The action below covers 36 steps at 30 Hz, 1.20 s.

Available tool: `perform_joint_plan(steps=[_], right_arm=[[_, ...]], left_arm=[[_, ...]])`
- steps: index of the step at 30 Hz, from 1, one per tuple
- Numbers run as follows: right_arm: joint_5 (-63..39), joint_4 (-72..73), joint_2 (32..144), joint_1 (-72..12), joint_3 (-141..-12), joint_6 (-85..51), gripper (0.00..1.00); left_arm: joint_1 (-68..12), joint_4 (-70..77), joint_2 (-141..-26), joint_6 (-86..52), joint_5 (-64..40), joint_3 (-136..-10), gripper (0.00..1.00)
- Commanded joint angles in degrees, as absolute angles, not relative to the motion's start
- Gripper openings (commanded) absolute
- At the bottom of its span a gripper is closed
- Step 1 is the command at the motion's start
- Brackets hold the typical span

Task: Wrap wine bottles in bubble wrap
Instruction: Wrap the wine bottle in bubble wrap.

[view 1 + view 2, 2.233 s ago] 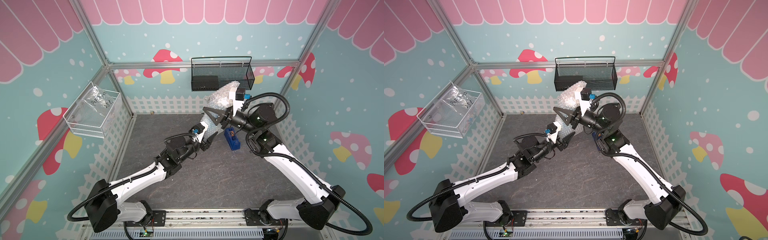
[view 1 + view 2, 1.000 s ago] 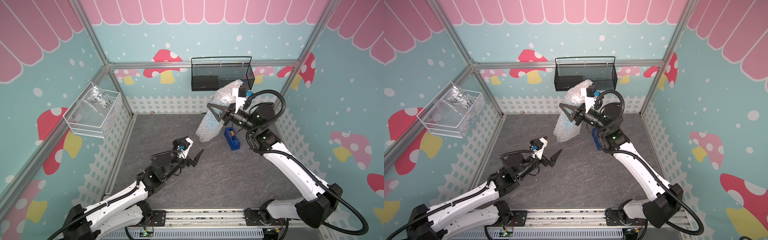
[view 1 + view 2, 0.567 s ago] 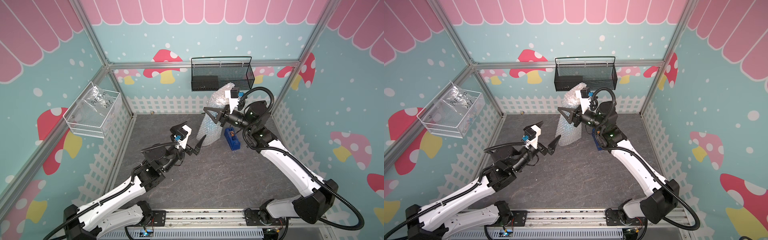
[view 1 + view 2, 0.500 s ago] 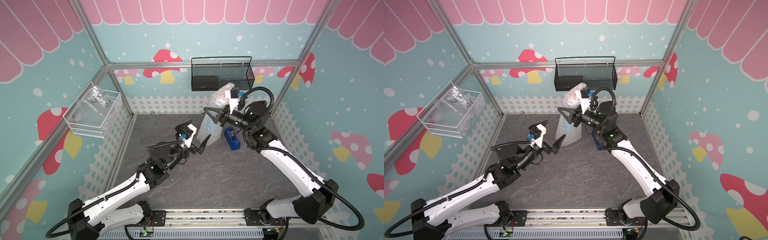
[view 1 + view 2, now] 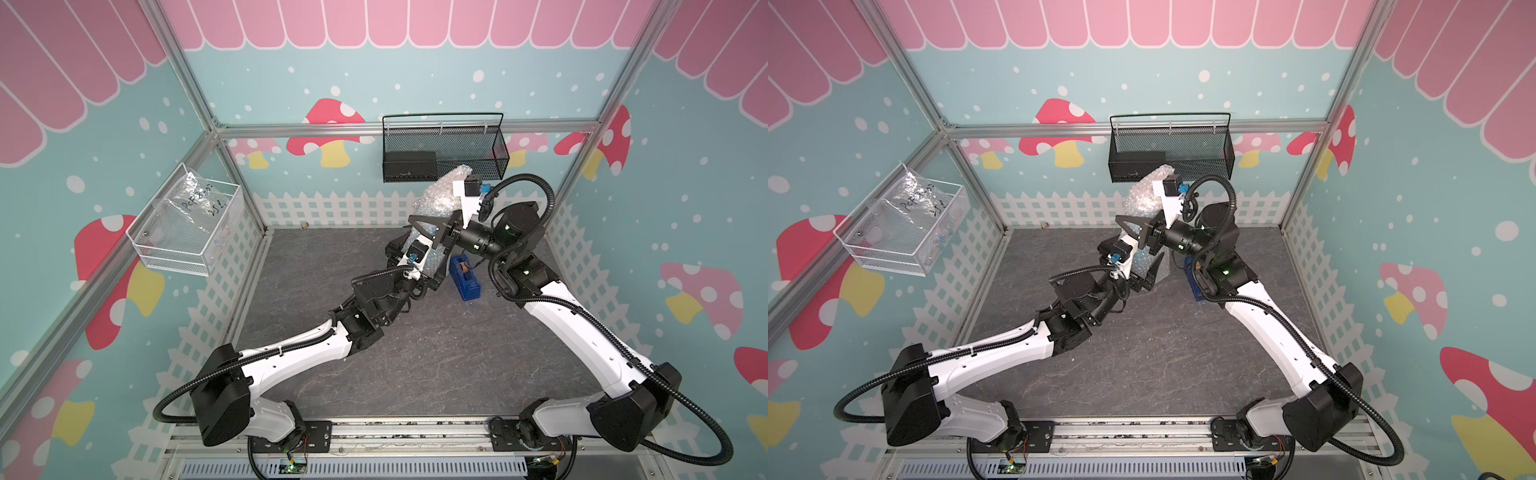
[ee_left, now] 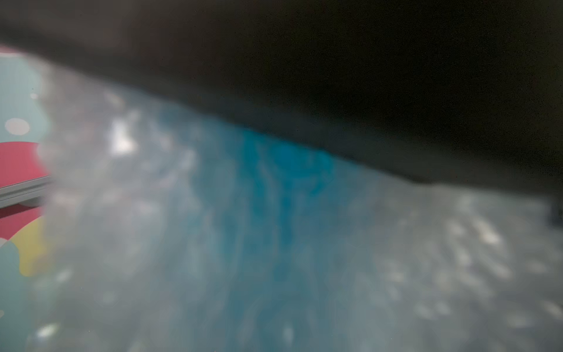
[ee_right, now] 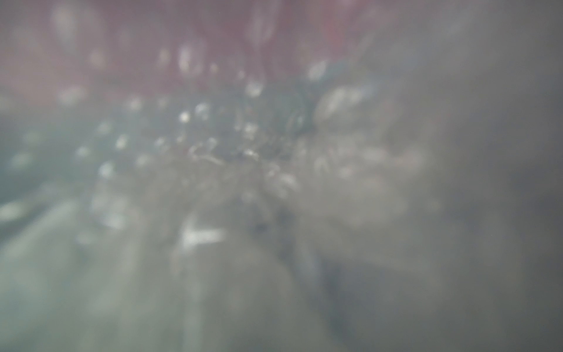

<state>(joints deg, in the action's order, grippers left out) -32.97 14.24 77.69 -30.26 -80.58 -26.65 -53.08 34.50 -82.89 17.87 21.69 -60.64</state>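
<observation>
Blue bottle (image 6: 286, 189) sits inside the bubble wrap (image 5: 438, 199), up in the air near the back wall, not on the counter (image 5: 316, 266).

What could go bad, L to R: the left fingers (image 5: 1156, 266) are spread wide on both sides of the low end of the wrap, not squeezing. Can't tell if they touch it. If they bump or tug, the wrap may come loose & the bottle could drop out the bottom. Higher up, the right fingers (image 5: 428, 217) are clamped on the wrap. Soft plastic may slide out of a weak pinch. The tape dispenser (image 5: 465, 278) lies just beside, under the right arm, easy to knock.

Room: the white wire basket (image 5: 187, 232) on the left wall is well apart, w/ lots of bare counter. Behind the wrap hangs the black wire basket (image 5: 444, 153), w/ open room up. Past the dispenser the counter is bare up to the fence.
</observation>
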Motion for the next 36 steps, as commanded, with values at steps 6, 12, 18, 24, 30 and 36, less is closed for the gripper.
perform_joint_plan(steps=[6, 12, 18, 24, 30, 36], right_arm=[[-38.19, 24.12, 74.57, -30.61, -82.24, -32.58, 0.2], [-42.1, 26.44, 75.35, -30.1, -82.43, -34.6, 0.36], [-50.45, 29.63, 77.58, -29.25, -82.91, -37.87, 0.49], [-60.96, 36.88, 80.72, -28.29, -84.08, -43.09, 0.64], [-71.4, 41.75, 83.25, -27.78, -86.07, -44.52, 0.71], [-75.31, 46.85, 85.54, -27.36, -87.55, -48.98, 0.71]], left_arm=[[-53.09, 37.99, -86.0, 20.04, 21.97, -63.45, 0.57], [-52.83, 36.31, -84.55, 20.18, 12.55, -62.36, 0.33], [-50.27, 35.12, -79.04, 16.09, 1.76, -59.48, 0.26], [-48.13, 32.3, -73.94, 13.61, -7.39, -58.88, 0.2], [-45.14, 28.11, -70.64, 8.39, -25.83, -59.76, 0.17], [-42.89, 20.39, -69.84, 4.81, -41.27, -63.53, 0.15]])
